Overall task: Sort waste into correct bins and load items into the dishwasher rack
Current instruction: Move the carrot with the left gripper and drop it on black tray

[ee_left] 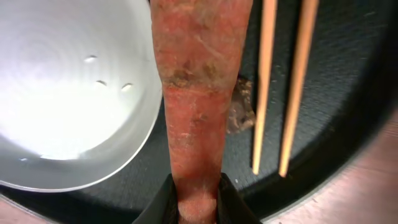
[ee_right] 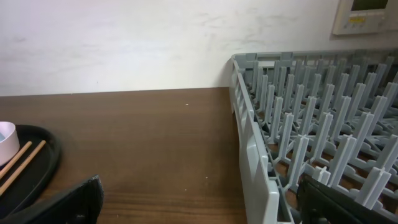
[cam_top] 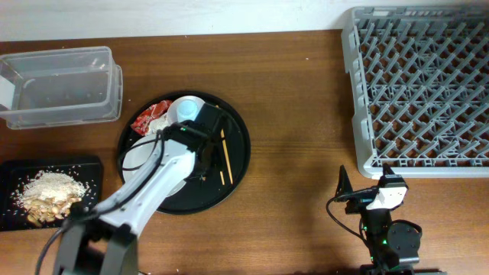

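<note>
My left gripper (ee_left: 198,202) is shut on the thin end of the orange carrot (ee_left: 196,81) over the round black tray (cam_top: 237,164). In the left wrist view the carrot lies between the white plate (ee_left: 68,93) and the wooden chopsticks (ee_left: 280,81), with the small brown bit (ee_left: 241,113) beside it. In the overhead view the gripper (cam_top: 202,149) hides the carrot. The red wrapper (cam_top: 153,118) and the pale blue cup (cam_top: 188,112) sit at the tray's far side. The rice scraps (cam_top: 50,191) lie in the black bin (cam_top: 88,164). My right gripper (cam_top: 365,177) is open and empty near the dishwasher rack (cam_top: 424,84).
The clear tub (cam_top: 61,84) stands at the far left. The grey rack's near wall (ee_right: 252,149) is just ahead of my right gripper (ee_right: 205,205). The tray's edge (ee_right: 46,165) and the chopstick tips (ee_right: 18,160) show at that view's left.
</note>
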